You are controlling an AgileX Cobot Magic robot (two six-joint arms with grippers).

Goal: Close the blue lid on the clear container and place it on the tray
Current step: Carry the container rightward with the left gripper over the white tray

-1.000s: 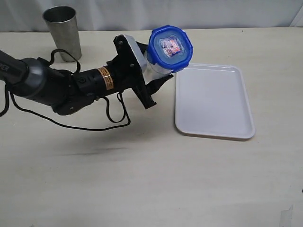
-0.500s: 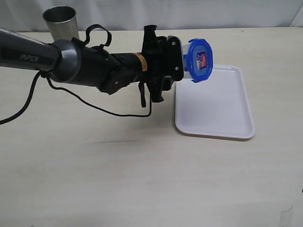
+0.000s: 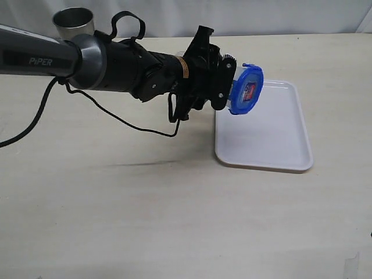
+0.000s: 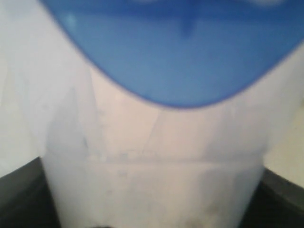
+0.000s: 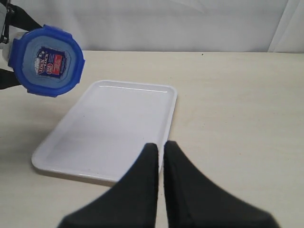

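Observation:
The blue lid (image 3: 246, 89) sits closed on the clear container (image 3: 232, 87), which lies sideways in the air over the left edge of the white tray (image 3: 273, 139). My left gripper (image 3: 224, 87) holds the container's body, the lid pointing right. In the left wrist view the container (image 4: 156, 161) fills the frame, with the lid (image 4: 185, 52) beyond it. The right wrist view shows the lid (image 5: 47, 61) with its red-white label, hanging above the tray (image 5: 109, 128). My right gripper (image 5: 161, 148) is shut and empty, near the tray's edge, and is out of the exterior view.
A grey metal cup (image 3: 74, 22) stands at the back left of the table, partly behind my left arm (image 3: 87, 61). A black cable (image 3: 116, 119) hangs from that arm above the tabletop.
The left arm has carried the container a little further right and lower over the tray, and turned it so the lid faces more sideways. The right gripper reads unchanged.

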